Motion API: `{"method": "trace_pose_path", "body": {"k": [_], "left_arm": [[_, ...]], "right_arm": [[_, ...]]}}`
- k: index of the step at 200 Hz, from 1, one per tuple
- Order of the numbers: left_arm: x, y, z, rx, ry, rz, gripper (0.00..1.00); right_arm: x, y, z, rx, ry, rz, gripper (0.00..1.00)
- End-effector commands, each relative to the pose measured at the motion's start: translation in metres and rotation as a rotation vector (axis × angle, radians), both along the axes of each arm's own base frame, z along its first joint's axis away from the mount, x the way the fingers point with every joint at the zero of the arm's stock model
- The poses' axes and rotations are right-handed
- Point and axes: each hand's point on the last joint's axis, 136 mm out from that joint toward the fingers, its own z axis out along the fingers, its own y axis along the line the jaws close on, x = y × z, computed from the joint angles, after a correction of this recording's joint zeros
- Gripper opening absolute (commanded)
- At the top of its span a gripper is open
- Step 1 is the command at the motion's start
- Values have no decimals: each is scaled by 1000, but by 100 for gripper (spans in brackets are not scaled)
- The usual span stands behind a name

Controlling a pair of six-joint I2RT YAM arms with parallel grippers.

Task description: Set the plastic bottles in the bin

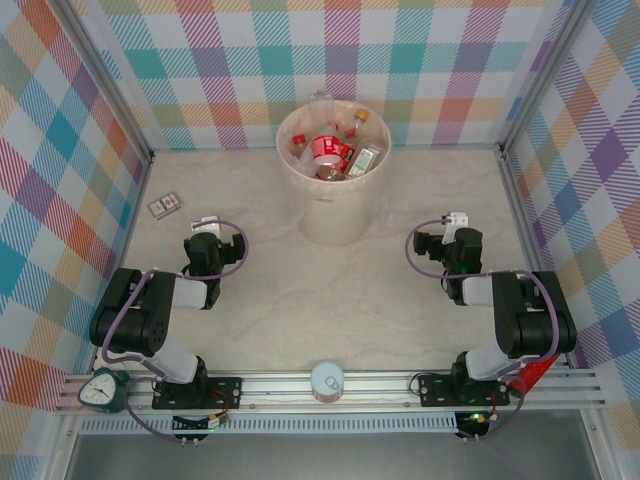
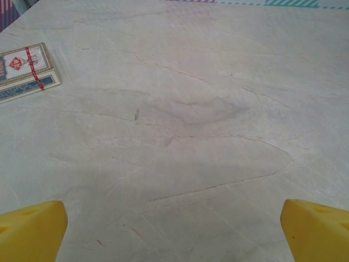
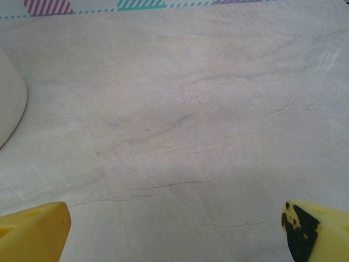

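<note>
Marbled surface carries the bin ahead and between the arms, forward-right of the left gripper and forward-left of the right gripper, both spread wide and holding nothing, about equally near, with the bottles heaped inside it.

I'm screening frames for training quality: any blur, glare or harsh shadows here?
Top external: sharp, evenly lit, no harsh shadow around the bin. Left wrist: table veins crisp, faint shadow ahead of the left claw. Right wrist: similar, mild sheen upper right.
</note>
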Motion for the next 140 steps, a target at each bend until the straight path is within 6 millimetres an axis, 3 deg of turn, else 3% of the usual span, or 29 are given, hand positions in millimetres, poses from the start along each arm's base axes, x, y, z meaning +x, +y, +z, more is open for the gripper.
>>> {"method": "trace_pose_path", "body": {"k": [1,140], "left_arm": [[3,-1,8,-5,-40,-15,100],[3,-1,8,-5,-40,-15,100]], "right_arm": [[5,0,12,15,-47,4,99],[6,1,11,16,-44,4,99]]}}
